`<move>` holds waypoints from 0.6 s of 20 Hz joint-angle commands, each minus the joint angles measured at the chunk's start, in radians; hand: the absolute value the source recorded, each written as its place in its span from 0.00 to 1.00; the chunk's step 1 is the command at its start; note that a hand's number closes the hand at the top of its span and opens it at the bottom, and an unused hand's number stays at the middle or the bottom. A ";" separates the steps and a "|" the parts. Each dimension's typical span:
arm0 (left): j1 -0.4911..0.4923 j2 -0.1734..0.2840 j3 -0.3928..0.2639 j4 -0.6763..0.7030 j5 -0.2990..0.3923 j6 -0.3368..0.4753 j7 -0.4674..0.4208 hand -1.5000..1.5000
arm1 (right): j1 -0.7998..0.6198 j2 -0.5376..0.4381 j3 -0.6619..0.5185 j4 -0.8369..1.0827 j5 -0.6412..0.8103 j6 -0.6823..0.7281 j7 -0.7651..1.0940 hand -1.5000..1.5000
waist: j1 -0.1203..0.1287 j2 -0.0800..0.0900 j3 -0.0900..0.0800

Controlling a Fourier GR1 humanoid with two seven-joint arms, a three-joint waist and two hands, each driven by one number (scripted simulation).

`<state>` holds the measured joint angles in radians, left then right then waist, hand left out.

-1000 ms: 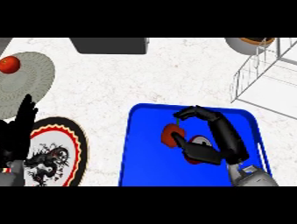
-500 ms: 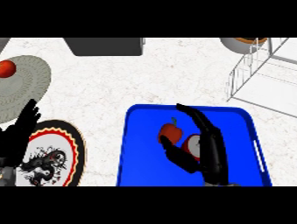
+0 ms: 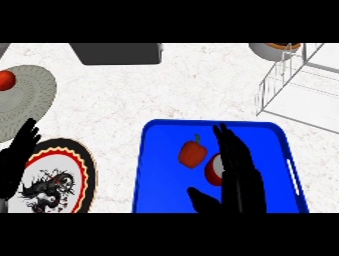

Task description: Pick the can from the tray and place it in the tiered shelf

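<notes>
The blue tray (image 3: pixel 153 165) lies at the lower middle of the head view. On it lies the can (image 3: pixel 213 170), red with a white end, partly hidden by my right hand (image 3: pixel 240 177). The hand's fingers are straight and stretch along the can's right side, pointing away from me; I cannot tell whether they touch it. A red pepper (image 3: pixel 192 153) with a small stem lies just left of the can. The white wire tiered shelf (image 3: pixel 305 92) stands at the upper right, beyond the tray. My left hand (image 3: pixel 9 162) rests open at the lower left edge.
A round plate with a black and red pattern (image 3: pixel 57 177) lies left of the tray, beside the left hand. A grey round mat (image 3: pixel 17 102) at far left carries a red tomato (image 3: pixel 2 80). A dark grey box (image 3: pixel 116 52) and a bowl (image 3: pixel 275 49) sit at the back.
My right hand's fingers went from curled over the can to straight alongside it. The can and pepper stay on the tray. The left hand has barely moved.
</notes>
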<state>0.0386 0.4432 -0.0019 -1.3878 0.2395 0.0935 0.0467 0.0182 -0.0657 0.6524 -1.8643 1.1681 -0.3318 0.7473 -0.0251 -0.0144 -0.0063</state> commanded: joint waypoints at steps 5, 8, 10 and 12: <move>-0.019 0.007 0.007 -0.007 0.009 -0.014 0.021 0.50 | -0.021 0.024 0.120 -0.063 0.114 0.597 0.302 0.00 | 0.020 0.010 -0.001; -0.018 0.002 0.012 0.001 0.016 -0.027 0.006 0.50 | -0.051 0.045 0.114 -0.111 0.090 0.814 0.372 0.00 | 0.022 0.012 0.001; -0.015 0.018 0.020 -0.009 0.009 -0.033 0.009 0.50 | -0.095 0.064 0.063 -0.139 0.061 0.920 0.393 0.00 | 0.028 0.013 0.003; 0.017 -0.006 0.002 -0.034 0.000 -0.018 0.018 0.50 | -0.118 0.064 0.076 -0.134 0.061 0.977 0.423 0.00 | 0.033 0.012 0.004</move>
<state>0.0302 0.4471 0.0053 -1.4117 0.2484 0.0731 0.0673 -0.0497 -0.0229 0.7227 -1.9570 1.2432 0.3936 1.0105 0.0027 -0.0030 -0.0036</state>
